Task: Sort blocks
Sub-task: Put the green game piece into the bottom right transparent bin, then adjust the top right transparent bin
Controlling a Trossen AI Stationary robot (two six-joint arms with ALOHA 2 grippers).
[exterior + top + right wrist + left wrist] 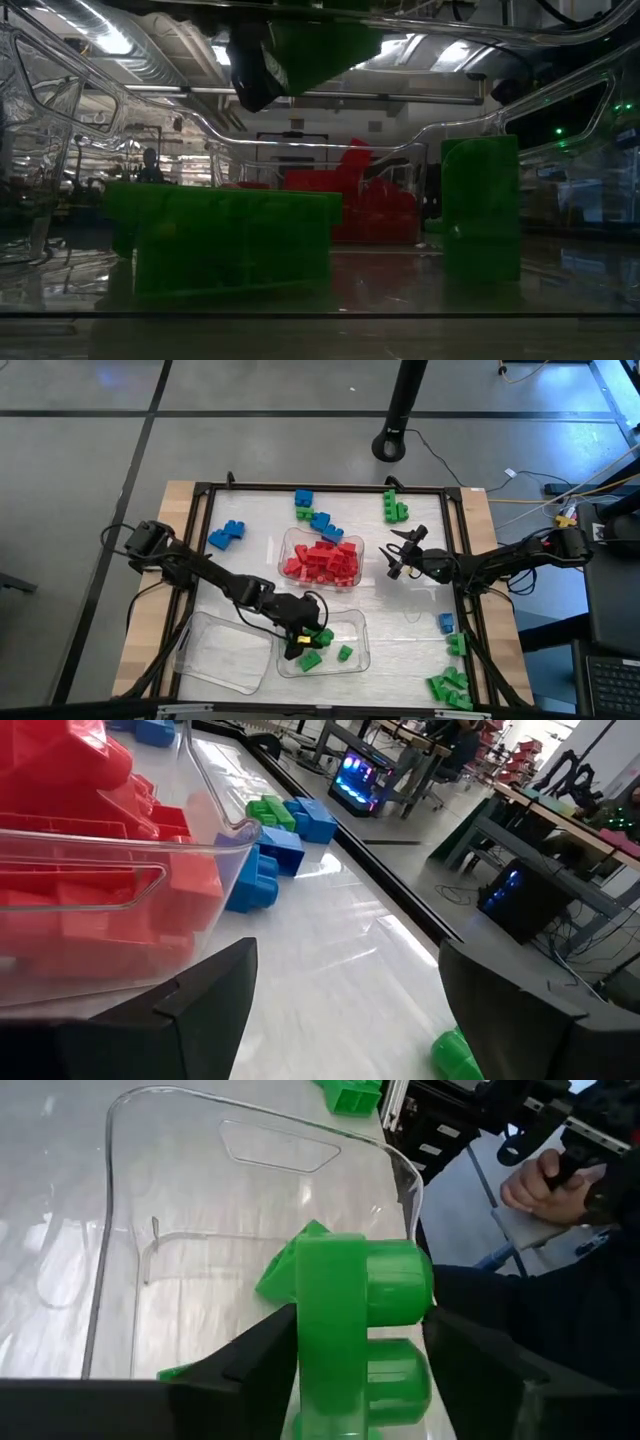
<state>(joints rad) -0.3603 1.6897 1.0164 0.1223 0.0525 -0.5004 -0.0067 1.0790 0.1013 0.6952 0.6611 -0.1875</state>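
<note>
- Desk (240,510) carries three clear trays.
- Left hand (297,643), over the middle tray (355,622), releases a green block (360,1330).
- Right hand (397,555), fingers apart, waits beside the red-block tray (285,545).

A block (362,1335) sits between the left gripper's (296,645) fingers (262,1365), over a tray (355,622) at the worktop's (240,500) near edge, with more blocks (318,656) lying in that tray just beside the fingers. A second tray (205,635) lies beside it on the outer side. Beyond the fingers, at mid-worktop, a third tray (288,538) holds a heap of blocks (322,561). The right gripper (398,554) hangs just beside that heap, its fingers (205,995) spread; loose blocks (450,687) lie behind it at the near right corner.
</note>
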